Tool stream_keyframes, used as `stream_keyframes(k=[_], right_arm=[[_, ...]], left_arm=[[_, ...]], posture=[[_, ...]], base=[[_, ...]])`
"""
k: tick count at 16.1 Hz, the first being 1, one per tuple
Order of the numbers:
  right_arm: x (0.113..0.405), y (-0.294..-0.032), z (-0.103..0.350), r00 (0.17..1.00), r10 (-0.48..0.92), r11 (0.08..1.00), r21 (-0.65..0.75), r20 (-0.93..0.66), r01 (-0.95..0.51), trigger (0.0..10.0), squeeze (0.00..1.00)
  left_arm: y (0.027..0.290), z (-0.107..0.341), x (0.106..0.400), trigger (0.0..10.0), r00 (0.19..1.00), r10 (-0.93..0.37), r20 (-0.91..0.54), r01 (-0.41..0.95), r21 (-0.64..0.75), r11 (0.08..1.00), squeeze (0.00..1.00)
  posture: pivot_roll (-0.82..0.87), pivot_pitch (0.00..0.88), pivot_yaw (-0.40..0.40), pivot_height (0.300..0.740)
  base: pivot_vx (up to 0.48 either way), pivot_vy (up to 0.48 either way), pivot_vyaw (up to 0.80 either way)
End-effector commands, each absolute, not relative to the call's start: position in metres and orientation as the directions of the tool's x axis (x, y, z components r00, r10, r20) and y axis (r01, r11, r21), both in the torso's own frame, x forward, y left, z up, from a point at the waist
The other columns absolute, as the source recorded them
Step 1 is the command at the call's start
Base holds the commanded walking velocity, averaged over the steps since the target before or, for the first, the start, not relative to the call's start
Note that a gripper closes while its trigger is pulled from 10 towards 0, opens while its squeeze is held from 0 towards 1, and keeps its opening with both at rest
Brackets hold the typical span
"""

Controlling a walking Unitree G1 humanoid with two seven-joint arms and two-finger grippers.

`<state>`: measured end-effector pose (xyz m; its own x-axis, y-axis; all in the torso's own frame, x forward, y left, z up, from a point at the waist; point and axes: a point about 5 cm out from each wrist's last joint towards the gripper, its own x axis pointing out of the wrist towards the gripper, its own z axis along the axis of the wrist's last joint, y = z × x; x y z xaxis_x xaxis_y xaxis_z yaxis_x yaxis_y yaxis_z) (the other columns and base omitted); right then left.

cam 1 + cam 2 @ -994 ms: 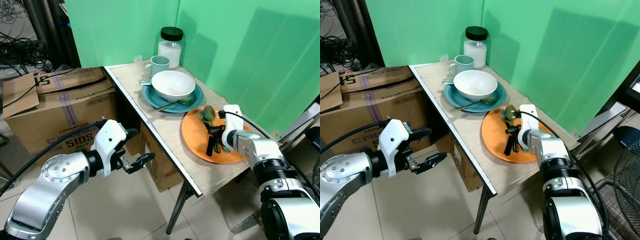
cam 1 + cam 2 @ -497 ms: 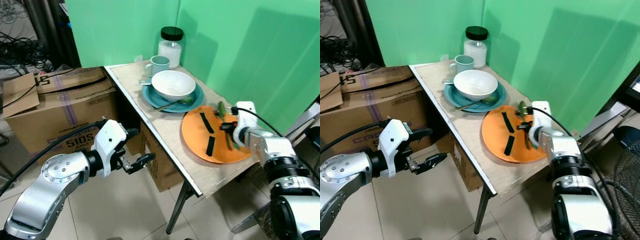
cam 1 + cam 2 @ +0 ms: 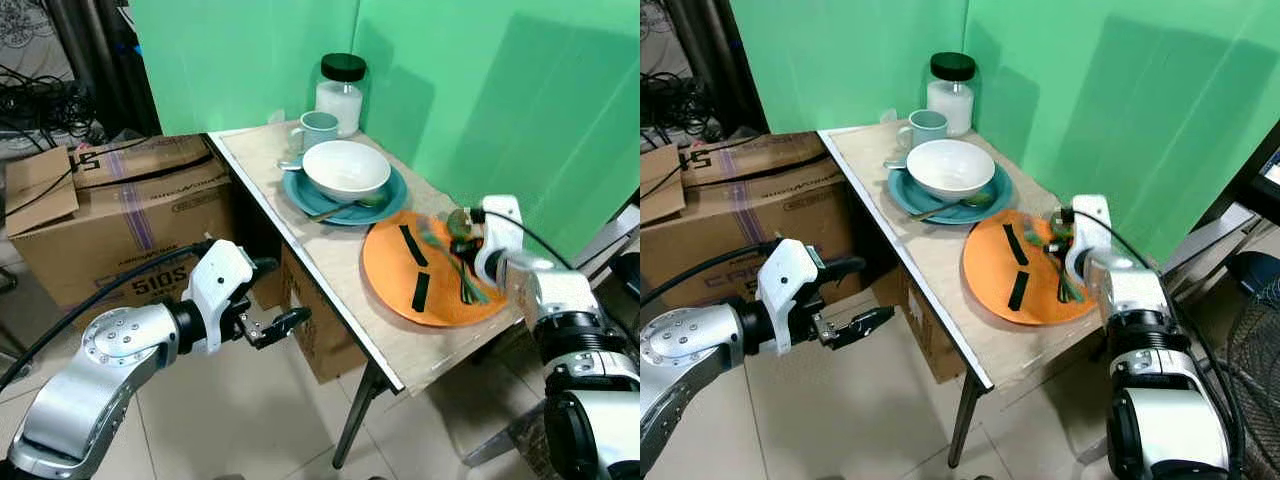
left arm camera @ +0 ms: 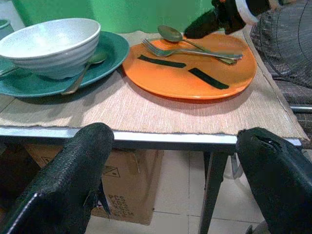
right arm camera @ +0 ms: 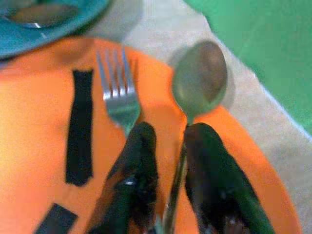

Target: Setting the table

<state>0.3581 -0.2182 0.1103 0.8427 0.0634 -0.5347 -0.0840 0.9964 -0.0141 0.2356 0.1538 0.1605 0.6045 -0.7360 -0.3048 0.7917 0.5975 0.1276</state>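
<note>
At centre right of the head view, your right gripper (image 5: pixel 168 190) is open above the silver metal spoon's (image 5: pixel 199 83) handle over the round orange plate (image 3: pixel 395 280), spoon axis along its fingers, beside the silver fork (image 5: pixel 117 90); left gripper (image 3: pixel 275 325) hangs released.

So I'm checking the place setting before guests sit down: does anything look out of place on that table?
Yes. The fork and spoon lie on the orange plate instead of beside it, the right gripper over their handles. Another spoon rests on the teal plate beside the bowl.
</note>
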Motion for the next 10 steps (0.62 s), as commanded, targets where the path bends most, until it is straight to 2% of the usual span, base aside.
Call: stream_keyframes(k=[1, 4, 9, 10], right_arm=[[0.361, -0.220, 0.120, 0.855, 0.067, 0.997, -0.003, -0.515, -0.081, 10.0, 1.00], [0.360, -0.222, 0.120, 0.856, 0.068, 0.997, -0.003, -0.513, -0.081, 10.0, 1.00], [0.353, -0.207, 0.099, 0.804, 0.126, 0.986, -0.019, -0.581, -0.167, 10.0, 1.00], [0.354, -0.204, 0.096, 0.803, 0.125, 0.986, -0.018, -0.583, -0.166, 10.0, 0.68]], left_arm=[[0.153, 0.161, 0.235, 10.0, 0.593, -0.743, -0.310, 0.801, 0.133, 0.583, 0.00], [0.152, 0.161, 0.236, 10.0, 0.592, -0.744, -0.310, 0.801, 0.132, 0.583, 0.00], [0.151, 0.161, 0.237, 10.0, 0.592, -0.744, -0.310, 0.802, 0.132, 0.583, 0.00], [0.151, 0.161, 0.237, 10.0, 0.592, -0.744, -0.310, 0.801, 0.132, 0.583, 0.00]], posture=[[0.08, 0.000, -0.074, 0.740], [0.08, 0.000, -0.073, 0.740], [0.08, 0.000, -0.072, 0.740], [0.08, 0.000, -0.071, 0.740]], base=[[0.000, 0.000, 0.00], [0.000, 0.000, 0.00], [0.000, 0.000, 0.00], [0.000, 0.000, 0.00]])
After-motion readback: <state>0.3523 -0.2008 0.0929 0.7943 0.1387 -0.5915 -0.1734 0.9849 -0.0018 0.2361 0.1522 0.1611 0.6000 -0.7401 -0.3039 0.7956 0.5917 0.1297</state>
